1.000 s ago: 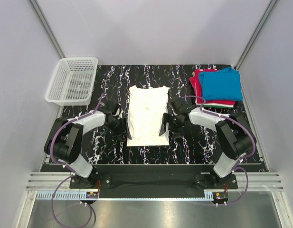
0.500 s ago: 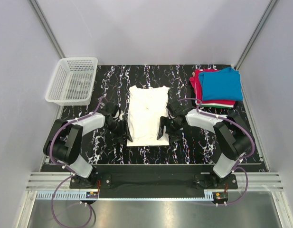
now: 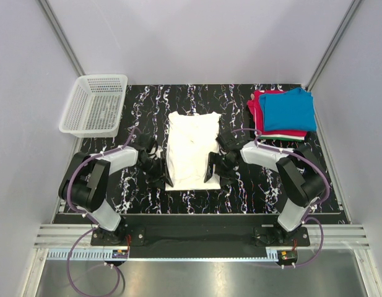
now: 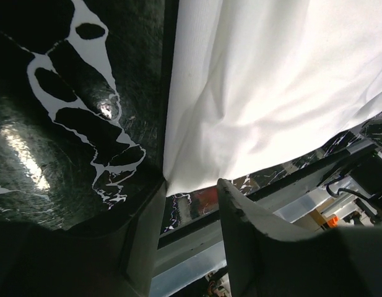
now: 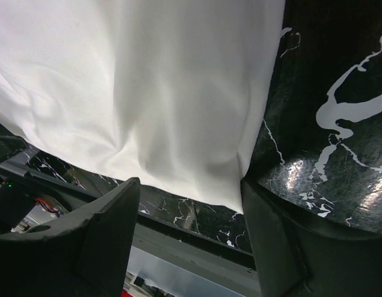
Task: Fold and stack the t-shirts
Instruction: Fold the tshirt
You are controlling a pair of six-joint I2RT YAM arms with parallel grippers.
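A white t-shirt (image 3: pixel 191 150), folded into a long strip, lies flat in the middle of the black marbled table (image 3: pixel 252 192). My left gripper (image 3: pixel 161 180) sits low at its near left corner, my right gripper (image 3: pixel 213 174) at its near right corner. In the left wrist view the gripper (image 4: pixel 191 193) is open, and the shirt's corner (image 4: pixel 178 176) touches the tip of one finger (image 4: pixel 144 235). The right gripper (image 5: pixel 189 189) is open wide in its wrist view, the white hem (image 5: pixel 197 179) lying between its tips. A folded blue t-shirt (image 3: pixel 290 109) lies on a red one (image 3: pixel 257 105) at the back right.
A white mesh basket (image 3: pixel 95 105) stands at the back left corner. The table's near edge and metal rail (image 3: pixel 191 235) run just in front of both grippers. Grey walls enclose the table on three sides.
Both grippers have slid a little toward the near edge, at the shirt's near corners. Their jaws have narrowed a little. The shirt lies as before.
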